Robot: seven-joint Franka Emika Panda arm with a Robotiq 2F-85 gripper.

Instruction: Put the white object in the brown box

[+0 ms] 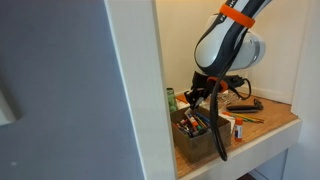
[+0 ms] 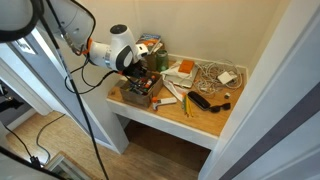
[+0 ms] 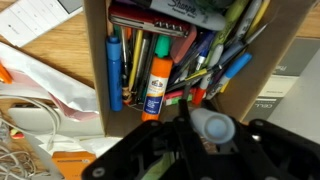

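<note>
Dark brown, straight-walled box [image 3: 95, 70] crammed with slim plastic markers [image 3: 165, 12]; above it, the black gripper [image 3: 215, 140] pinches a small, rounded white object [image 3: 213, 126].

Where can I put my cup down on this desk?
Bare wood runs along the desk's front edge, just before the black things. The back is crowded with cables and papers. The box is stuffed with pens, so there is no room there.
</note>
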